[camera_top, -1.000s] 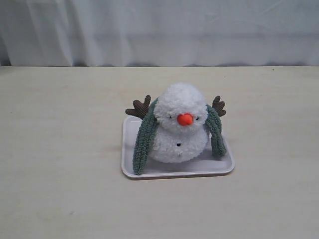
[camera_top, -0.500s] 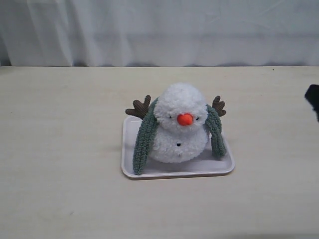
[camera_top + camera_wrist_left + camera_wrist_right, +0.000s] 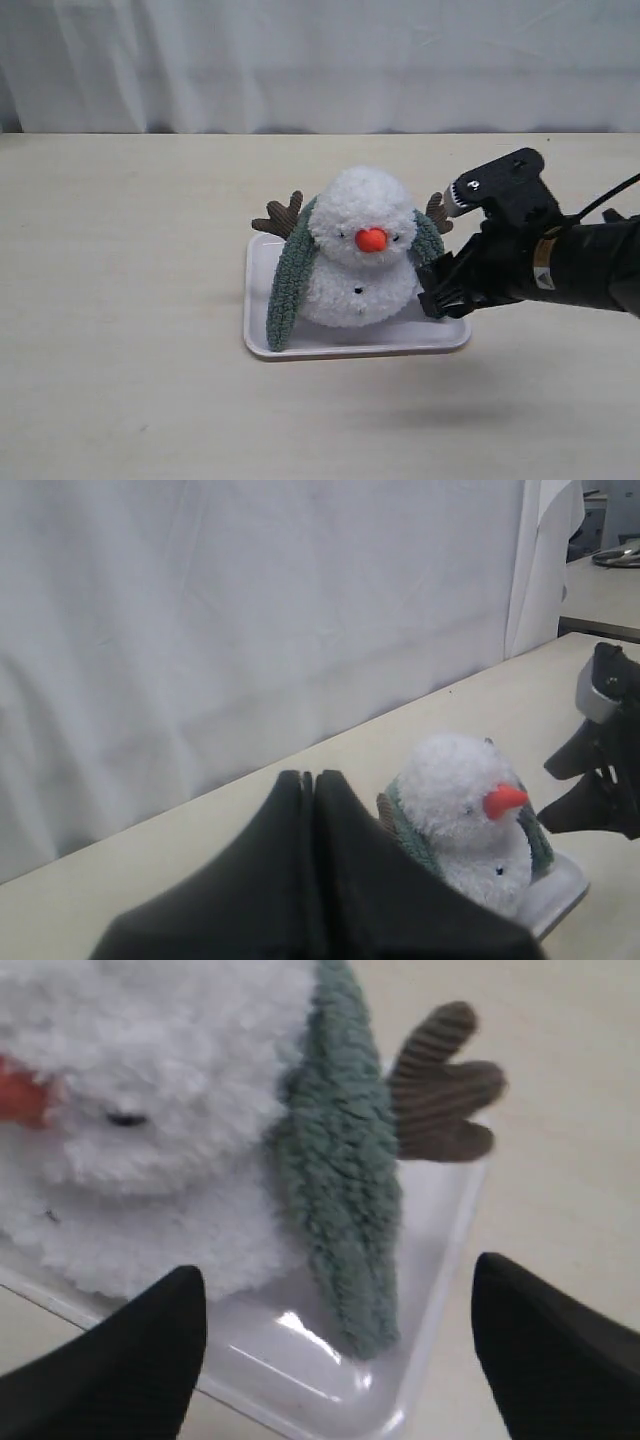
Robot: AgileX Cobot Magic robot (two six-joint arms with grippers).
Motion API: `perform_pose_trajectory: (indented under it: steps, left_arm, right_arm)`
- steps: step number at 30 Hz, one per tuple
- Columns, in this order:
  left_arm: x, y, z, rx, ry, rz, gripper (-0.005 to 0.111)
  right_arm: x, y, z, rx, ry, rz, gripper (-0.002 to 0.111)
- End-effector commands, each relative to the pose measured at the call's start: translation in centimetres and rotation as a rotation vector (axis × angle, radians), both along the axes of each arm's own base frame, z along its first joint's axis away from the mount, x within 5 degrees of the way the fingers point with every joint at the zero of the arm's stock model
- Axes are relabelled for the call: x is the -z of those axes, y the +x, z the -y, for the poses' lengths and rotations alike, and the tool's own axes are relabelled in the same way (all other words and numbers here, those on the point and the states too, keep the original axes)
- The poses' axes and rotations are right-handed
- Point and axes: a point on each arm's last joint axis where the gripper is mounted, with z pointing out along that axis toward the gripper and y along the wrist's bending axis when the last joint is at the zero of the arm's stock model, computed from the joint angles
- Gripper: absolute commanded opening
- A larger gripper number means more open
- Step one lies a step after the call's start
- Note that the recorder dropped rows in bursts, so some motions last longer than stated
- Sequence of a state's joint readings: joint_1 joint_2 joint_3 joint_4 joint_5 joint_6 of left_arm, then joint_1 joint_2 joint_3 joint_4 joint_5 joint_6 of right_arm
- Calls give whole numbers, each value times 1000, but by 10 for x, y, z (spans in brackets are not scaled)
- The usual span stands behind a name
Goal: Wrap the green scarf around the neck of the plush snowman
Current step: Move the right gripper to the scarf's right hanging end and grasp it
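The plush snowman (image 3: 360, 255) stands upright on a white tray (image 3: 350, 345). The green scarf (image 3: 285, 280) lies over the back of its neck, with one end hanging down each side onto the tray. My right gripper (image 3: 440, 295) is open just in front of the scarf's right end (image 3: 340, 1180), one finger (image 3: 150, 1350) to either side and not touching it. The snowman's orange nose (image 3: 20, 1095) and one brown twig arm (image 3: 440, 1090) show close up. My left gripper (image 3: 308, 776) is shut on nothing, well back from the snowman (image 3: 455, 790), and does not show in the exterior view.
The tray's rim (image 3: 440, 1250) lies right under the open right fingers. My black right arm (image 3: 570, 265) reaches in from the right edge over the pale wooden table (image 3: 120, 300). A white curtain (image 3: 320, 60) hangs behind the table.
My right arm has come in from the right edge and brought its open gripper to the scarf's right end. Snowman, scarf and tray have not moved.
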State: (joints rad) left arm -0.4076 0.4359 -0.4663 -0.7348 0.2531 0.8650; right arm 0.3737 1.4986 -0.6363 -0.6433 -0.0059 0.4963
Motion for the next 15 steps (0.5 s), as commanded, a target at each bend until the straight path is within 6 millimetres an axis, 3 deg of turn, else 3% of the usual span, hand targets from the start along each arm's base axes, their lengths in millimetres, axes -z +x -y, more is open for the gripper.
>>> perform_pose_trajectory:
  steps: [1,5,15]
  left_arm:
    - [3,1,1,5,-4,-18,0]
    - [3,1,1,5,-4,-18,0]
    - [4,0,2,17,2,-30,0]
  right_arm:
    - [16,22,-14,-114,-32,21,70]
    - [18,34,-9,-53,-135,-39,70]
    - [22,32,-4,-56,-208,-70,70]
